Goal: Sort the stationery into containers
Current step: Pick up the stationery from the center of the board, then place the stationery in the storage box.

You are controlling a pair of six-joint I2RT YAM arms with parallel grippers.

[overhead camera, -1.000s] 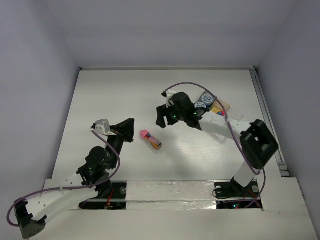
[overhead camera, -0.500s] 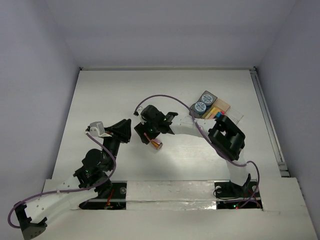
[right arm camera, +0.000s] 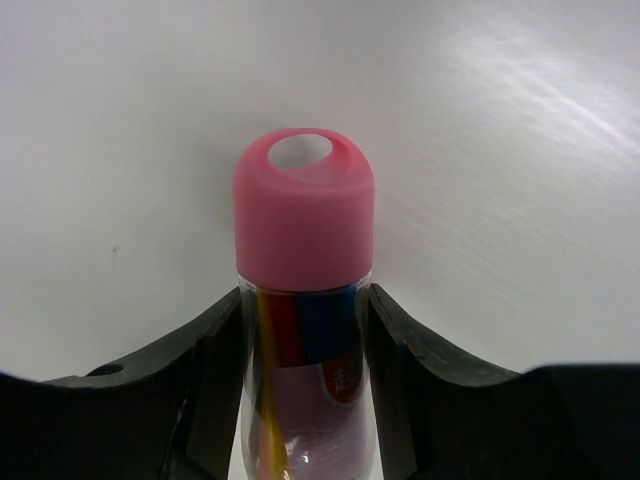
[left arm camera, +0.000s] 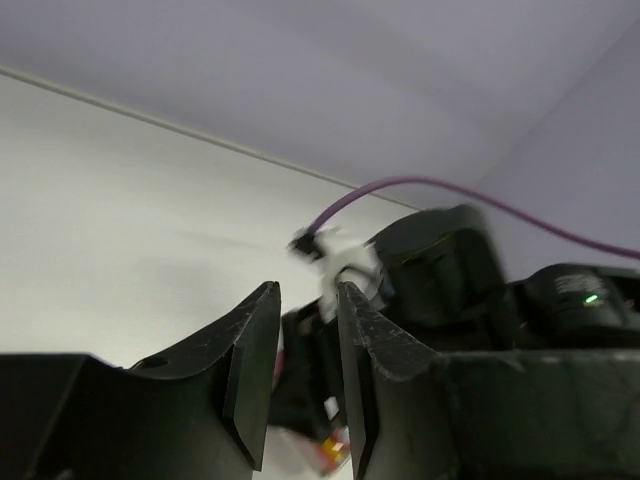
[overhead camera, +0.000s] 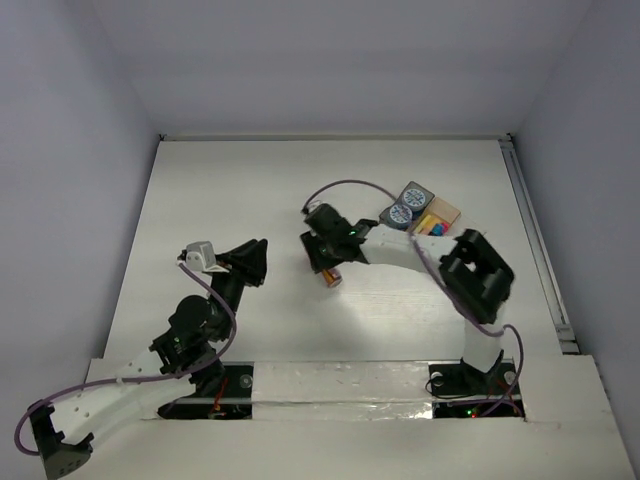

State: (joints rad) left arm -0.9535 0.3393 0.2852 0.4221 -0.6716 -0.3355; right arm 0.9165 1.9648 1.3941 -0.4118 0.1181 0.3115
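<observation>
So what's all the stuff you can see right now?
Pink-capped clear plastic tube of coloured sticks: one, middle of the table, gripped by the right arm.
Small round blue-and-white rolls: two, inside the dark grey tray.
Short highlighter markers: several, with yellow, blue and pink bits showing, right beside the rolls; too small to count.
Dark grey translucent rectangular tray: one, far right of the table.
Tan rectangular tray: one, joined to the dark grey one.
White table: one, under everything.
Purple cable: two, one along each arm.
Right end effector: one, black, shut on the tube.
Left end effector: one, black, slightly open, holding nothing.
</observation>
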